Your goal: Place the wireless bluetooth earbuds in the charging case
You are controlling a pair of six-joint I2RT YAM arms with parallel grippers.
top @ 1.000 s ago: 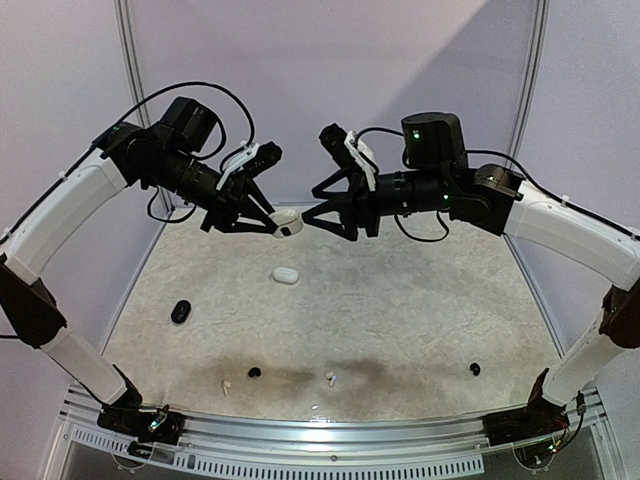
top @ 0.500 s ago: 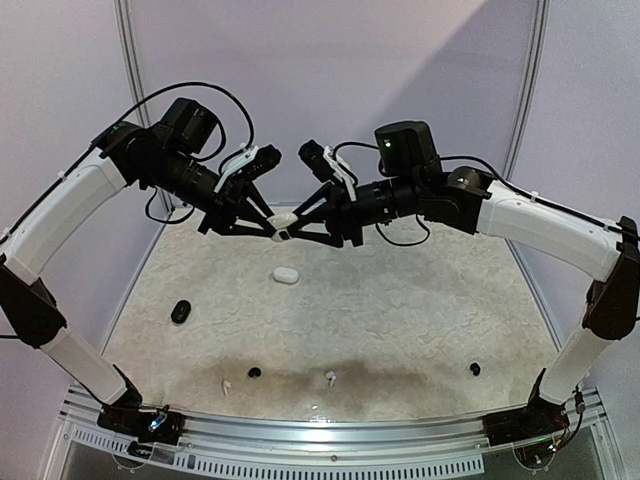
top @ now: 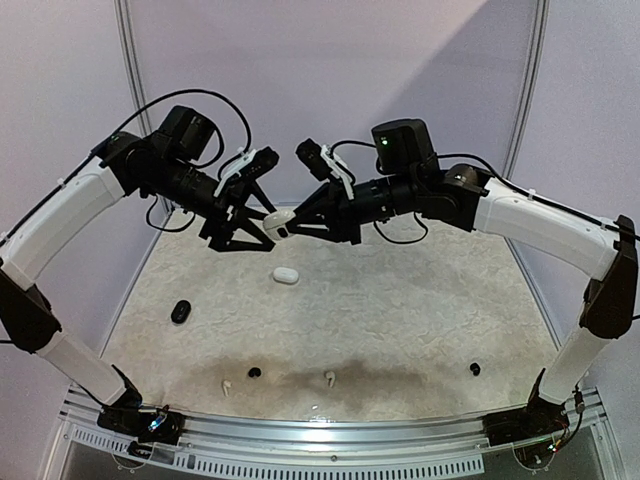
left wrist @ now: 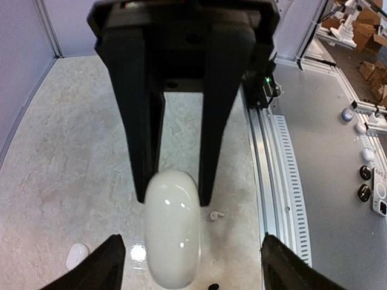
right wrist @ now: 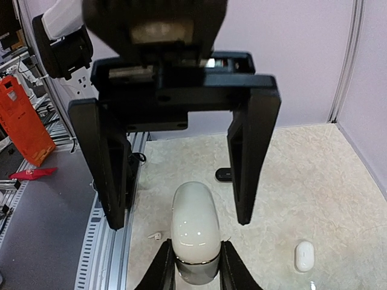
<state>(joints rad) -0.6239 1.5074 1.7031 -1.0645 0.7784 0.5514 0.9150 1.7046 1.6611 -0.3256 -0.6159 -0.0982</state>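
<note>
Right tool around white case

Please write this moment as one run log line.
left gripper: open, clear of white case | right gripper: shut on white case, mid-air | earbuds: loose on table

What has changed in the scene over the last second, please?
The right gripper moved in leftward and closed on the white case; the left gripper opened and let it go. The other white case, black case and loose earbuds stayed put on the table.
</note>
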